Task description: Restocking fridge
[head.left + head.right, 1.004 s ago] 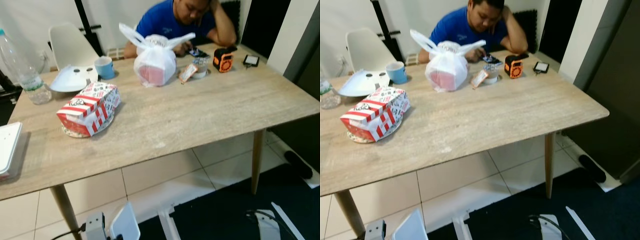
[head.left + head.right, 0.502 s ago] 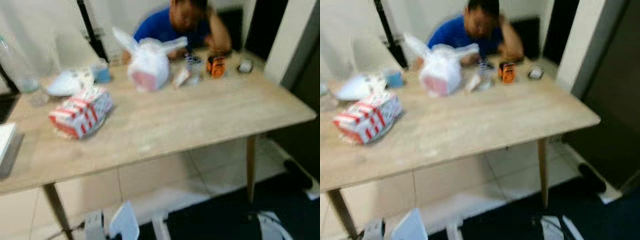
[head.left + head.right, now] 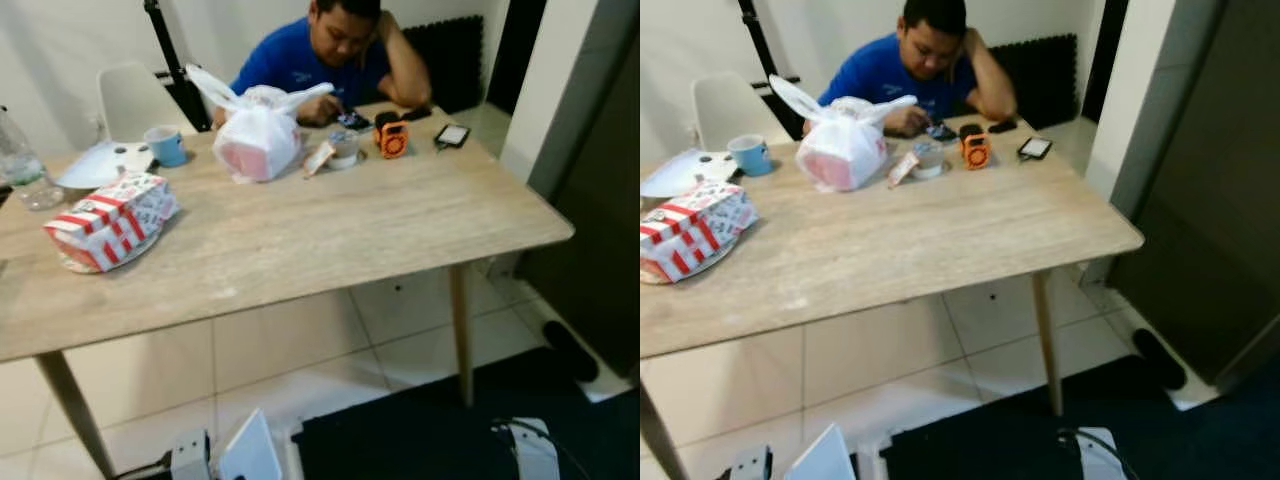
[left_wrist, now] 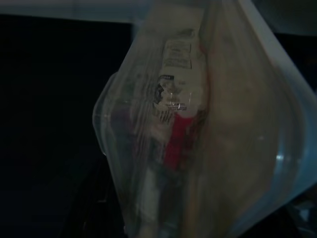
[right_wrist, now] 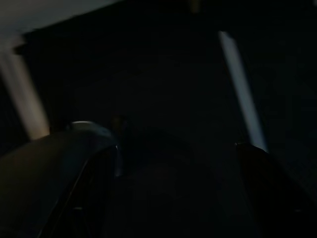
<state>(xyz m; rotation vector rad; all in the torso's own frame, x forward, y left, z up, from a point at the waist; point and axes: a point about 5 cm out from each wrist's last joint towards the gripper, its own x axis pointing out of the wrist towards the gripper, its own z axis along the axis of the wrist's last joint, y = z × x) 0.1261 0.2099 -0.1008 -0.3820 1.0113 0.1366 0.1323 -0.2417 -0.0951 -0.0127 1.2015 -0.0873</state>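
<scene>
A clear plastic pack with a white label and something red inside hangs close before the left wrist camera. My left gripper holds it low at the picture's bottom edge, where the pack shows as a pale flap. My right gripper hangs low over dark floor, its two fingers spread apart with nothing between them. At the right stands a tall dark grey front, perhaps the fridge.
A wooden table ahead carries a knotted white bag, a red-and-white box, a blue cup, a bottle, an orange device and a phone. A person sits behind it. A dark mat covers the floor.
The camera has swung to the right, so the table and person sit further left and more of the dark front shows. The pack stays in my left gripper.
</scene>
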